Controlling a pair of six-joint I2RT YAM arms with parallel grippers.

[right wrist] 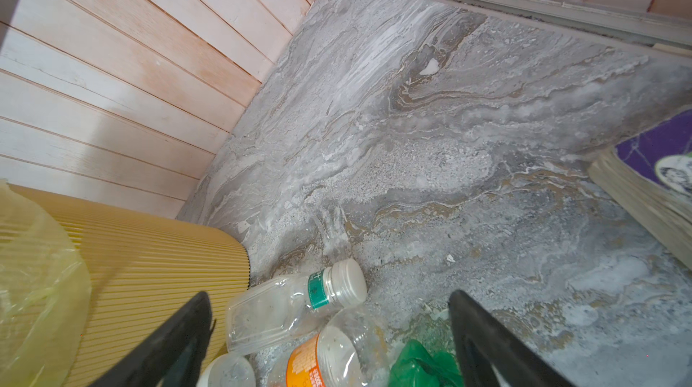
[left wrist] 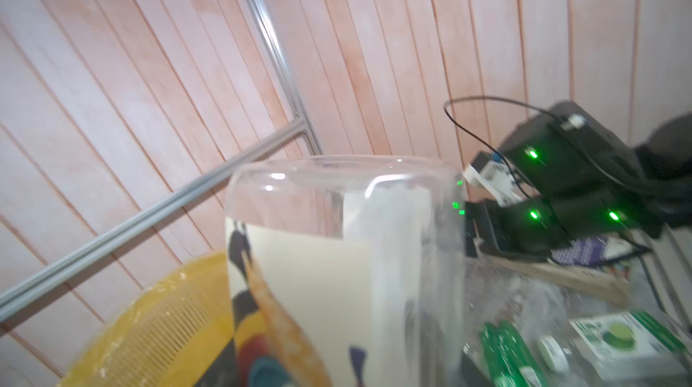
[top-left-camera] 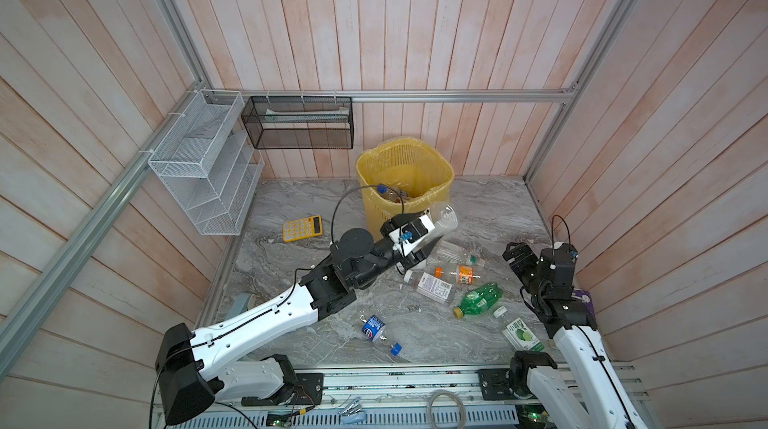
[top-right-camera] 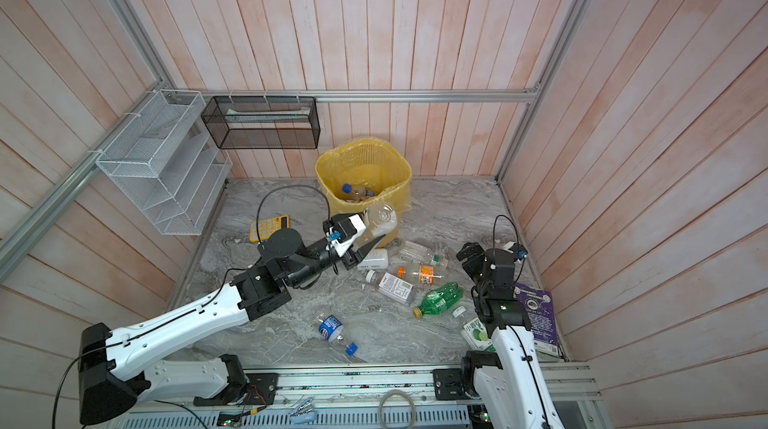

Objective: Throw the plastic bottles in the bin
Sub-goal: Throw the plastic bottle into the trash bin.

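Right now the left gripper (top-left-camera: 432, 236) clamps a clear bottle (top-left-camera: 446, 215) by the bin (top-left-camera: 376, 209) (held aloft). Right gripper (right wrist: 328, 297) gapes empty over loose bottles (right wrist: 284, 310).

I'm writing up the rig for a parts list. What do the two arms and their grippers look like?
The left arm and right arm share white shells, black joint blocks and a thin black cable looping above each wrist. Green lights glow on the right arm's joints. The right gripper has two tapered black fingers; a white camera housing sits behind the left gripper.
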